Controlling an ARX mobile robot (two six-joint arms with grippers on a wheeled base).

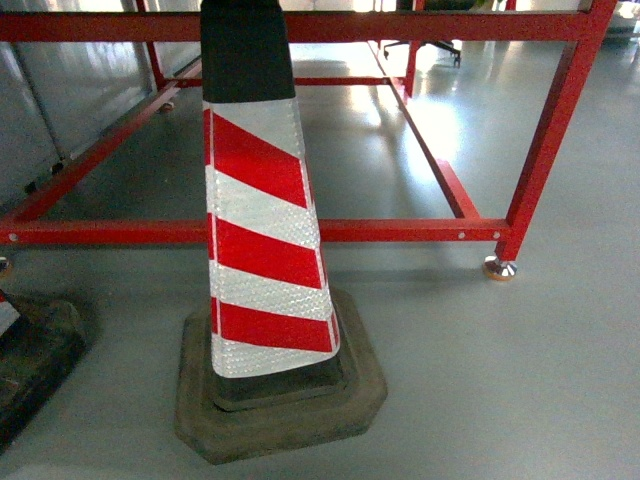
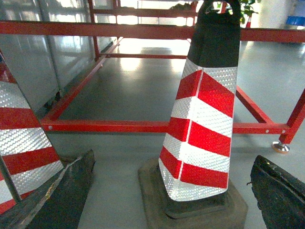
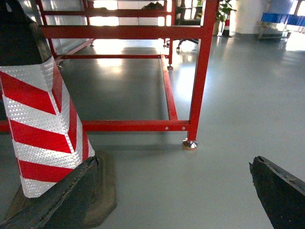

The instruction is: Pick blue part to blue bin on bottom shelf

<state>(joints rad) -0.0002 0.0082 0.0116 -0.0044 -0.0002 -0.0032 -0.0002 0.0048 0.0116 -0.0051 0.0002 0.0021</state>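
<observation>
At the centre of the head view a traffic cone (image 1: 265,230) stands upright on the grey floor (image 1: 500,380), banded in red and reflective white with a black top and a dark, squat rubber base. Behind it, from nine o'clock across to three o'clock, runs the low bar of a red steel frame (image 1: 400,230), whose right post drops to a round metal foot (image 1: 499,268) at about three o'clock; further red bars reach away toward twelve o'clock over the shiny floor. At eight o'clock the dark base of a second cone (image 1: 30,360) pokes in at the edge. In the left wrist view the left hand (image 2: 169,195) shows two worn black fingers (image 2: 62,195) at seven and five o'clock, standing wide apart with nothing between them but the cone beyond. In the right wrist view the right hand (image 3: 171,195) is likewise spread, its dark fingers (image 3: 281,191) at the lower corners and bare floor between them; the cone sits at nine o'clock and the frame post at one o'clock. Neither the blue part, the blue bin nor the bottom shelf appears in any view, though blue crates (image 3: 281,18), too far off to make out, sit at two o'clock.
</observation>
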